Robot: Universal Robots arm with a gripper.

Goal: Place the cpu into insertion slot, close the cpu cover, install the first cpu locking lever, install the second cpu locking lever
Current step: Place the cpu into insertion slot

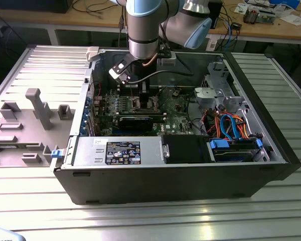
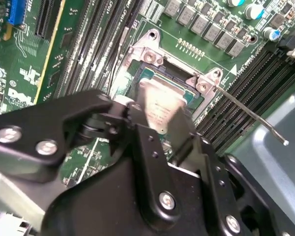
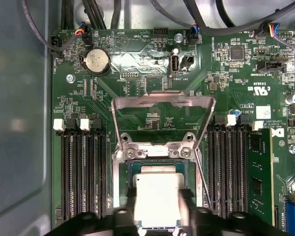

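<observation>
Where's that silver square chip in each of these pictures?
Exterior view: hidden under the arm's tip, above the green board.
Second wrist view: cpu held in the pincer, over the slot.
First wrist view: cpu beside the raised cover.
Shared landmark: the green board.

the arm [image 1: 143, 35] was a silver-grey tube with pale blue joint caps [image 1: 196, 32], and a black cable [image 1: 158, 74] ran off its wrist. the gripper [image 2: 162, 122] was matte black, its angular link plates pinned by round silver screws [image 2: 166, 200].
</observation>
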